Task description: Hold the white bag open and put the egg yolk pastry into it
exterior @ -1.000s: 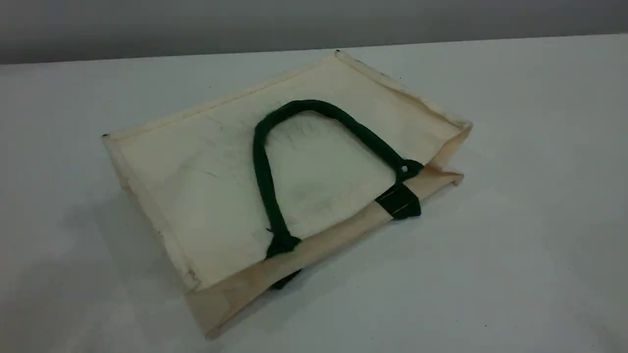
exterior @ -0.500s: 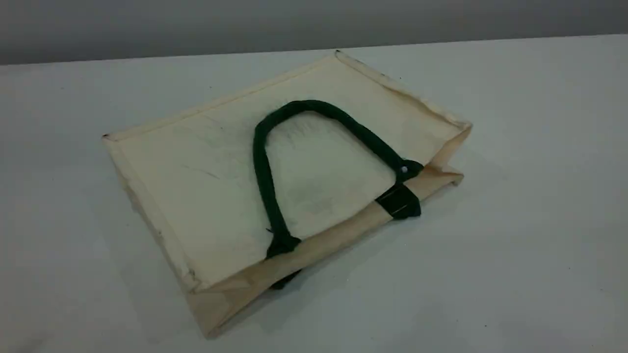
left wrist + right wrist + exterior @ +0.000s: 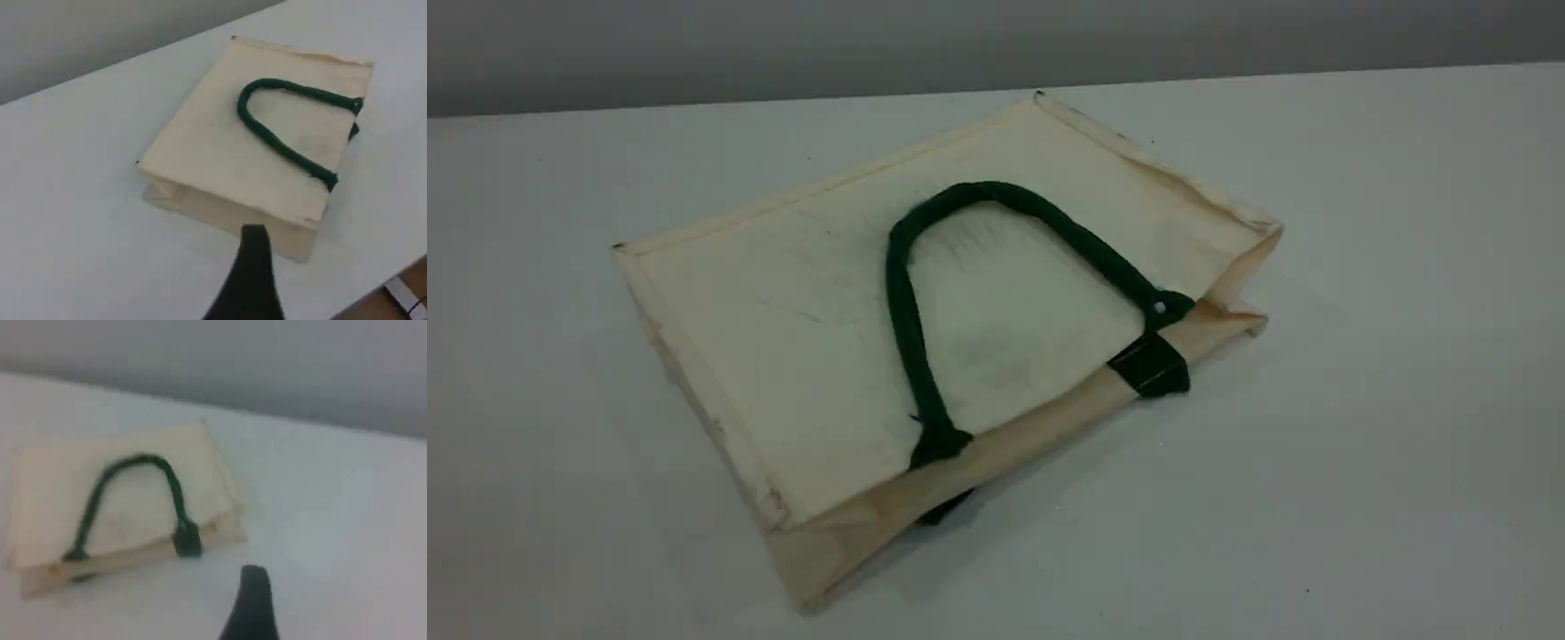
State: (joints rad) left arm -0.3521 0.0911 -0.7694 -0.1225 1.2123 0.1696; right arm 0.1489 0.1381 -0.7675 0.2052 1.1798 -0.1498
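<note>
The white bag [image 3: 818,329] lies flat on the table, its mouth along the near right edge and almost closed. One dark green handle [image 3: 903,311] is folded back over its top face. The second handle is hidden but for a green tab [image 3: 1152,366] at the mouth. The left wrist view looks down on the bag [image 3: 213,153] from above, over the left gripper's bare fingertip [image 3: 255,257]. From the right wrist, the bag [image 3: 127,497] shows left of that gripper's bare fingertip [image 3: 253,590]. Neither gripper holds anything, and neither arm shows in the scene view. The egg yolk pastry is out of view.
The white table [image 3: 1360,400] spreads around the bag, with its far edge against a grey wall [image 3: 996,40]. In the left wrist view the table's edge [image 3: 393,277] runs past the lower right corner, with floor beyond it.
The bag has not moved. A soft shadow on the table left of the bag has faded.
</note>
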